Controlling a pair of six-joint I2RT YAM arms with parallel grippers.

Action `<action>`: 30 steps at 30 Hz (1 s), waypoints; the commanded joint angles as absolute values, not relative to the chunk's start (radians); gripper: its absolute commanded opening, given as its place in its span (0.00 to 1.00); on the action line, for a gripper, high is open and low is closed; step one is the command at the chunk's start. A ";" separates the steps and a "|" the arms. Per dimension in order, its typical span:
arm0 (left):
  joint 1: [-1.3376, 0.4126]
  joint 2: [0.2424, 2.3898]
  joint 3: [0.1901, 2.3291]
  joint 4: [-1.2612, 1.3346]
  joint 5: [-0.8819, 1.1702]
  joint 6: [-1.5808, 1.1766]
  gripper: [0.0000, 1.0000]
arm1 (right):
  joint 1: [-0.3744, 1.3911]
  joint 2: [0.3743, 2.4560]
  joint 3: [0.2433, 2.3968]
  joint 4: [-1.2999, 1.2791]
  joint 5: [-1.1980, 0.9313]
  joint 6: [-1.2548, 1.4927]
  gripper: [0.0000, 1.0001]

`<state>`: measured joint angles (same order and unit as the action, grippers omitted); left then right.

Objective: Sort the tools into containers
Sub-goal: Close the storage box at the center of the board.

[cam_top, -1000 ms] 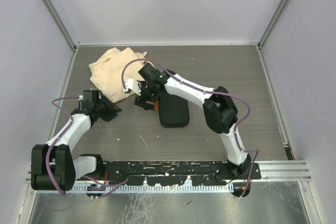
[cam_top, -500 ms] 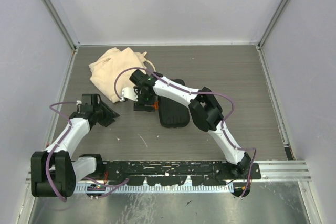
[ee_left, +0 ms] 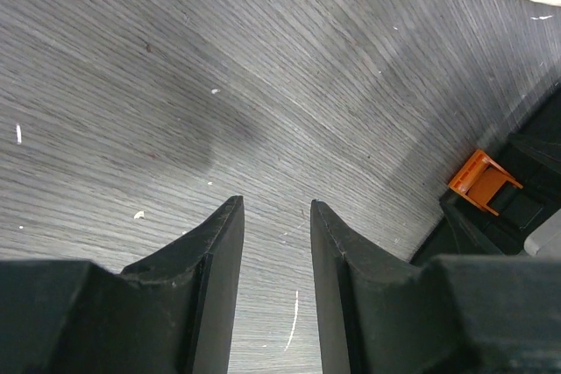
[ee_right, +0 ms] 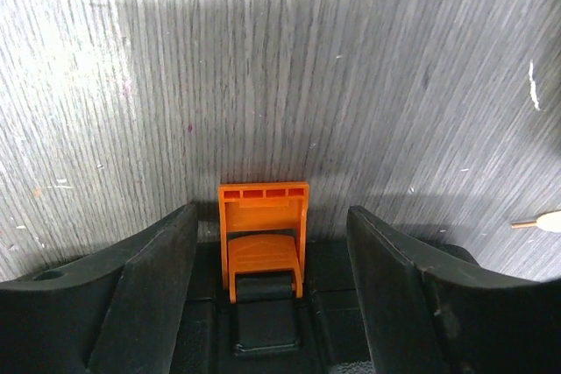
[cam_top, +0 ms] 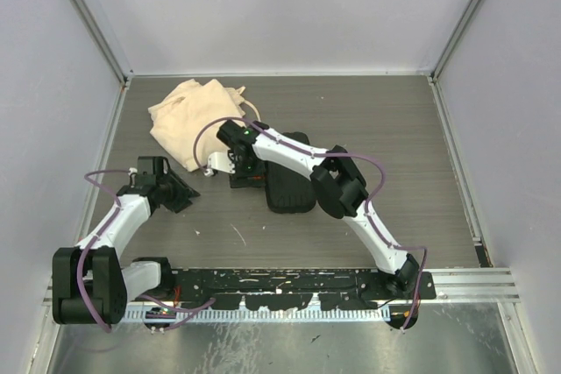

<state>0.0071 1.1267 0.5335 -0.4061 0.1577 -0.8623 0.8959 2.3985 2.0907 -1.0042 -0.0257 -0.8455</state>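
Near left edge of table (cam_top: 368, 120): left gripper (ee_left: 276, 208), fingers slightly apart, empty, above bare wood.
Middle of table: black case (cam_top: 294, 183), lid down. Right gripper (ee_right: 272, 212) at its left side, fingers wide apart either side of orange latch (ee_right: 263, 234), gripping nothing.
Far left corner: beige bag (cam_top: 188, 109), slumped.
No loose tools visible.
Risk: nothing braces case, so push on latch may skid it, or fingers may slip off small tab.
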 commanded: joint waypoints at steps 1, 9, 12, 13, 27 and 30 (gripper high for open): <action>0.014 1.128 0.574 -0.405 0.172 -0.840 0.37 | 0.902 2.425 2.119 -1.035 0.002 -0.873 0.70; 0.015 1.124 0.570 -0.390 0.182 -0.832 0.38 | 0.902 2.415 2.136 -1.016 -0.046 -0.867 0.39; 0.014 1.137 0.563 -0.347 0.225 -0.827 0.41 | 0.902 2.381 2.138 -0.993 -0.081 -0.859 0.38; 0.014 1.143 0.561 -0.335 0.239 -0.827 0.42 | 0.902 2.364 2.131 -0.977 -0.090 -0.855 0.38; 0.013 1.237 0.508 -0.105 0.398 -0.875 0.51 | 0.857 2.175 1.931 -0.723 -0.270 -0.724 0.35; 0.007 1.289 0.506 -0.061 0.424 -0.893 0.52 | 0.838 2.141 1.882 -0.681 -0.314 -0.688 0.35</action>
